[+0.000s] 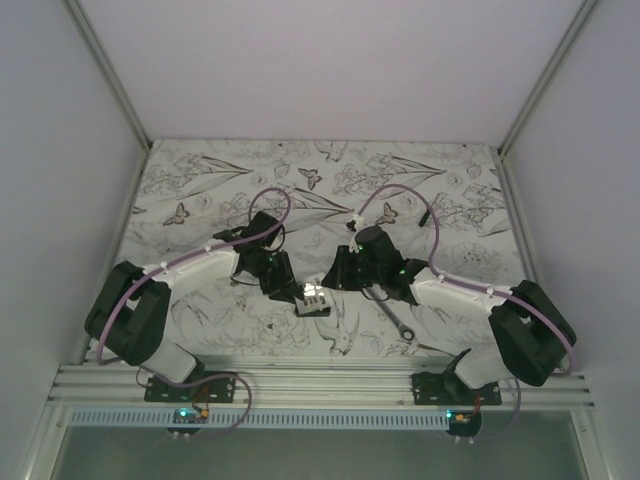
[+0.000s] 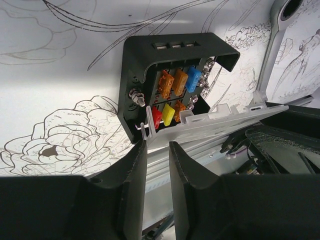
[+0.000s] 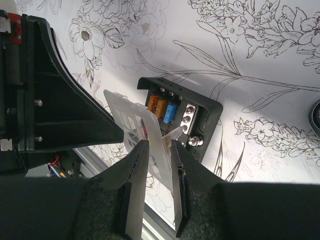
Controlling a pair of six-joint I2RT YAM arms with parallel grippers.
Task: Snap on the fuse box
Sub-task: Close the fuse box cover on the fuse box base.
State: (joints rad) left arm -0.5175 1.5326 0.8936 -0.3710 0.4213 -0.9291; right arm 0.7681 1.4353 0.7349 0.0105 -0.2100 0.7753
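The fuse box (image 2: 142, 60) lies open on the flower-printed table (image 1: 200, 180), near its middle between the two arms, with orange, blue, red and yellow fuses showing inside its black shell. Its clear cover (image 2: 220, 122) is tilted over the near side of the box, not seated. The left hand (image 2: 156, 145) is closed narrowly on one edge of that cover, and the right hand (image 3: 160, 145) pinches the cover too. A silver wrench (image 1: 398, 322) lies just right of the box.
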